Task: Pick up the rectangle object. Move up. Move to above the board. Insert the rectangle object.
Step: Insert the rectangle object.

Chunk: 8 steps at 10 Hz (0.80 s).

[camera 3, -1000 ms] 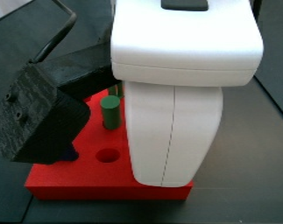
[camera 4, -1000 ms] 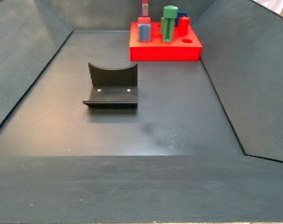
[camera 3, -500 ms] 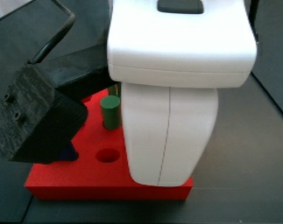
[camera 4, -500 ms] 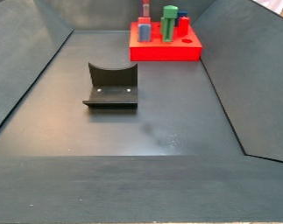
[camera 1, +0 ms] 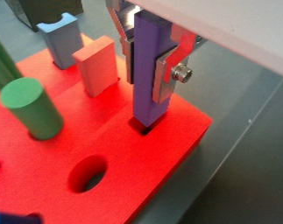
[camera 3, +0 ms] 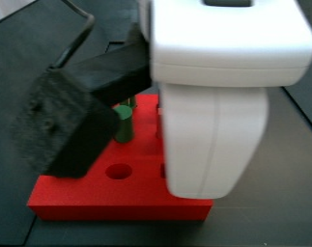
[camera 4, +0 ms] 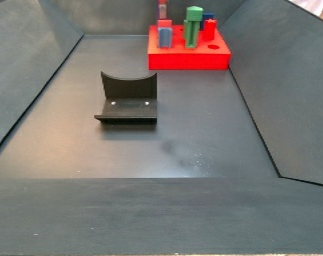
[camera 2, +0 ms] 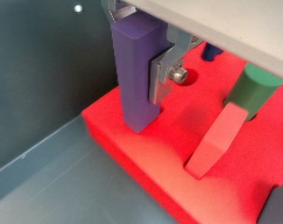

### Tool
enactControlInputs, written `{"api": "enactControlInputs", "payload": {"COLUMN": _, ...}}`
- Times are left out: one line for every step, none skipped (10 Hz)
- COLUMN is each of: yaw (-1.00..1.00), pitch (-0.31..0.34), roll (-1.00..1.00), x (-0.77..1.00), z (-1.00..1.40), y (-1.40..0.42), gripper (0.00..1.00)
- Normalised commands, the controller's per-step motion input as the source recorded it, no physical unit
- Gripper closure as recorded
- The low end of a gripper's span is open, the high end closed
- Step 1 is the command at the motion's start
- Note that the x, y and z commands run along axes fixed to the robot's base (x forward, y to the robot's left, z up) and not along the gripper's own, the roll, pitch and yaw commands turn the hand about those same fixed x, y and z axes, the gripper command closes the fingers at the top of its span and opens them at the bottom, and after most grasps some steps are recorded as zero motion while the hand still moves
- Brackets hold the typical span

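Arm point(camera 3: 223, 106): bulky glossy white housing, rounded edges, vertical seam down the lower shell; dark inset patch at top. A matte black textured block point(camera 3: 70, 130) sits beside it. Gripper point(camera 1: 150, 66): flat silver plate fingers point(camera 1: 169, 68), a silver round-head screw on each in both wrist views; white underside above.

Lab test rig: grey walled bin point(camera 4: 70, 80), tool point(camera 1: 152, 66) over it.
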Motion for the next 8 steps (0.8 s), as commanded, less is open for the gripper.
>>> {"api": "enactControlInputs", "payload": {"yaw": 0.05, "pitch": 0.0, "roll": 0.0, "x": 0.0, "z": -0.08, "y": 0.0, "gripper": 1.0}}
{"api": "enactControlInputs", "payload": {"yaw": 0.0, "pitch": 0.0, "roll": 0.0, "x": -0.08, "z": -0.07, "y": 0.0, "gripper": 1.0}}
{"api": "enactControlInputs", "payload": {"yaw": 0.0, "pitch": 0.0, "roll": 0.0, "x": -0.21, "z": -0.01, "y": 0.0, "gripper": 1.0}}
{"api": "enactControlInputs", "payload": {"yaw": -0.01, "pitch": 0.0, "roll": 0.0, "x": -0.39, "z": 0.0, "y": 0.0, "gripper": 1.0}}
{"api": "enactControlInputs", "payload": {"yaw": -0.02, "pitch": -0.013, "roll": 0.0, "x": -0.4, "z": 0.0, "y": 0.0, "gripper": 1.0}}
{"api": "enactControlInputs", "payload": {"yaw": 0.0, "pitch": -0.027, "roll": 0.0, "x": -0.25, "z": -0.01, "y": 0.0, "gripper": 1.0}}
{"api": "enactControlInputs", "payload": {"yaw": 0.0, "pitch": -0.02, "roll": -0.02, "x": -0.19, "z": -0.04, "y": 0.0, "gripper": 1.0}}
{"api": "enactControlInputs", "payload": {"yaw": 0.0, "pitch": -0.021, "roll": -0.01, "x": -0.16, "z": -0.08, "y": 0.0, "gripper": 1.0}}
